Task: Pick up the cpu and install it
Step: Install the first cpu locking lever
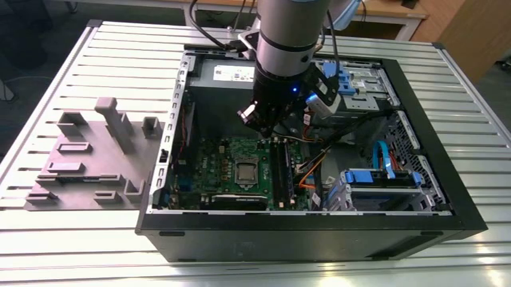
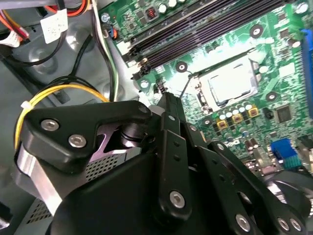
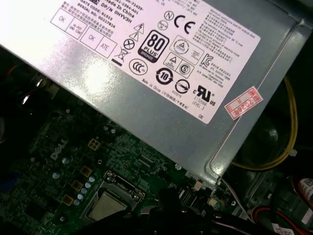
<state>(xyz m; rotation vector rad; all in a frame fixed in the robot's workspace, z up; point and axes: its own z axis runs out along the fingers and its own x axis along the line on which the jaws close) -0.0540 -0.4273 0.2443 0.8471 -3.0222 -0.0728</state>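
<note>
The cpu (image 1: 246, 172) is a small square chip with a pale silver top. It lies flat in the metal-framed socket of the green board (image 1: 219, 164), inside the open computer case (image 1: 312, 236). Both wrist views show the cpu (image 2: 233, 81) (image 3: 107, 206) in its socket. My gripper (image 1: 264, 124) hangs above the board, a little behind the socket and clear of the chip. In the second wrist view the black gripper (image 2: 166, 102) is in the foreground, with the socket beyond its tip. Nothing is held.
The grey power-supply box (image 1: 224, 75) (image 3: 146, 73) stands just behind the gripper. Memory slots (image 1: 281, 164), orange and yellow cables (image 1: 307, 173) and blue drive carriers (image 1: 383, 179) crowd the exterior view's right. A grey moulded fixture tray (image 1: 88, 161) lies outside the case on the slatted table (image 1: 80, 239).
</note>
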